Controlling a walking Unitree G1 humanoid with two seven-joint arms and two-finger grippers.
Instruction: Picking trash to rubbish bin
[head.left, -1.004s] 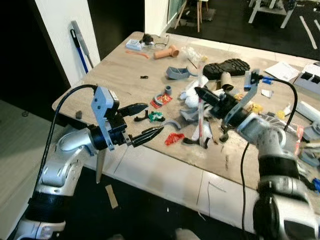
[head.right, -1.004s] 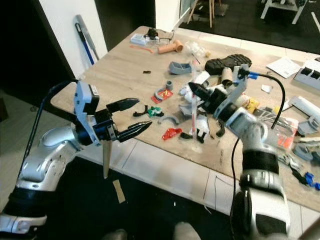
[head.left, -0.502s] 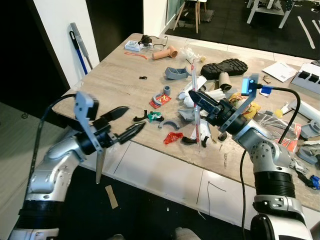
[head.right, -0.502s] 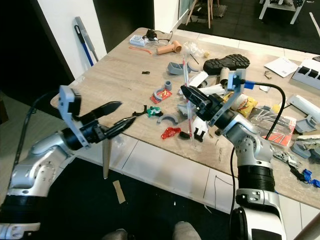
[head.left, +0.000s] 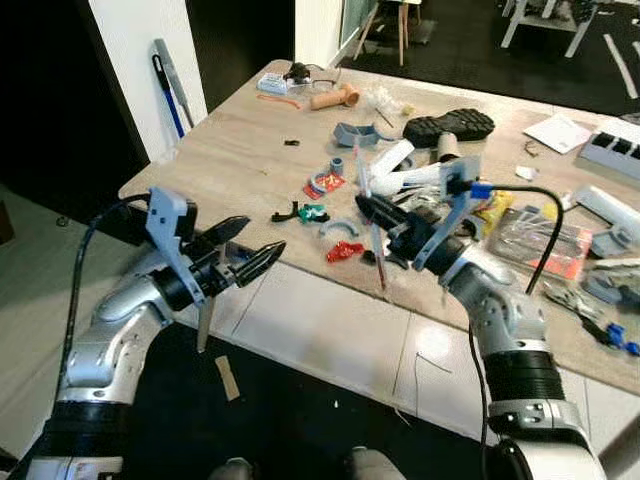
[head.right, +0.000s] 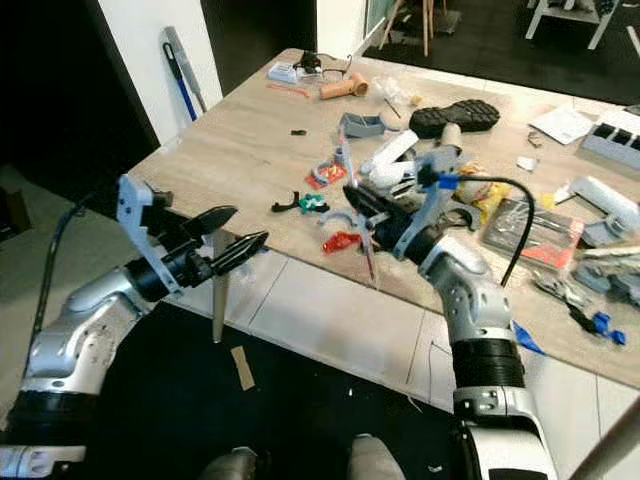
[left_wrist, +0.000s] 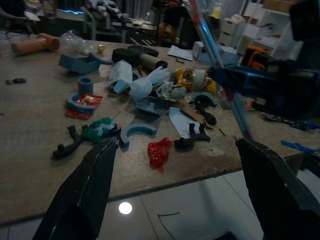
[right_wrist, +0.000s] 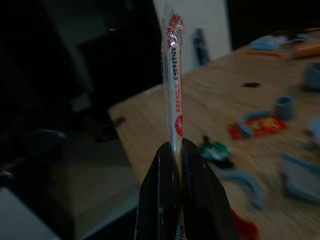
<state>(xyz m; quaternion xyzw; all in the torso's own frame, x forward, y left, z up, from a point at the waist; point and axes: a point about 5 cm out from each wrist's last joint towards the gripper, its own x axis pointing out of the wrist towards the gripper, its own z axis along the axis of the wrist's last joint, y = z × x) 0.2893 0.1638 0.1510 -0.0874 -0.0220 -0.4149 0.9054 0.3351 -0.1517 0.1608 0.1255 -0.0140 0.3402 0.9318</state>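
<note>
Chopstick wrapper (right_wrist: 172, 85) printed "PREMIUM CHOPSTICK" sits clamped in right gripper (right_wrist: 175, 150); left gripper (head.left: 250, 262) gapes.

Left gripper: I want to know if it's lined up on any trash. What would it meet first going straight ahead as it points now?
Unclear what it would meet first, trash or otherwise; the open left gripper frames the red wrapper near the table edge, though whether its path would meet it can't be told.

Cluttered light wooden table (head.left: 235, 150), white wall (head.left: 135, 60), pale tiled floor (head.left: 330, 335), dark doorway (head.left: 45, 110)
</note>
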